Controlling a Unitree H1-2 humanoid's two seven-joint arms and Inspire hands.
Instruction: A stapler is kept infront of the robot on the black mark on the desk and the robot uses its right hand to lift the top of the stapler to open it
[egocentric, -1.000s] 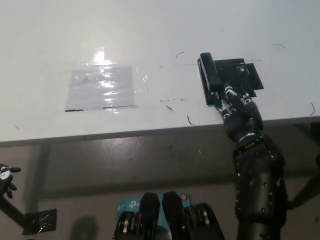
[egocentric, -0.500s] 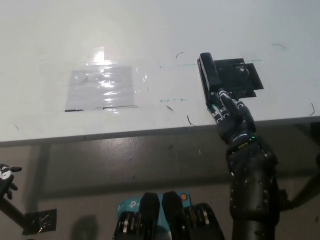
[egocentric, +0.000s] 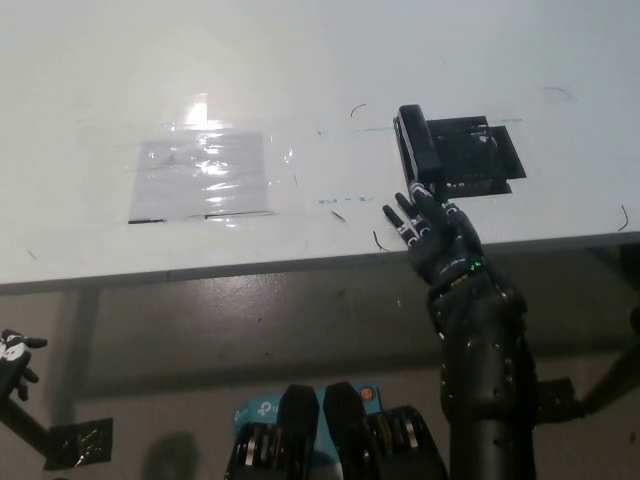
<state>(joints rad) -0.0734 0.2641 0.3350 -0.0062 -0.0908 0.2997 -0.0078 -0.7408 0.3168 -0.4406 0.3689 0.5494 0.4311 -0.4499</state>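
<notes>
1. So far, little of the job looks done: the long black stapler (egocentric: 417, 143) lies flat and closed along the left edge of the black rectangular mark (egocentric: 480, 158) on the white desk (egocentric: 300, 70), its top not raised as far as I can see.
2. The robot's black right hand (egocentric: 430, 228) sits at the desk's near edge, just short of the stapler's near end, with its fingers spread and holding nothing (whether a fingertip brushes the stapler I cannot make out; everything there is black on black).
3. Its fingers (egocentric: 404, 214) point up and to the left, a little to the left of the stapler's line.
4. The white left hand (egocentric: 14, 358) hangs low at the far left, well away from the desk, only partly in view; I cannot tell whether it is open or closed.
5. A clear shiny plastic sheet (egocentric: 203, 176) taped to the desk lies well to the left of the stapler and plays no part.
6. What remains, by my reckoning, is the whole lift: get fingers under or onto the top arm and swing it up.
</notes>
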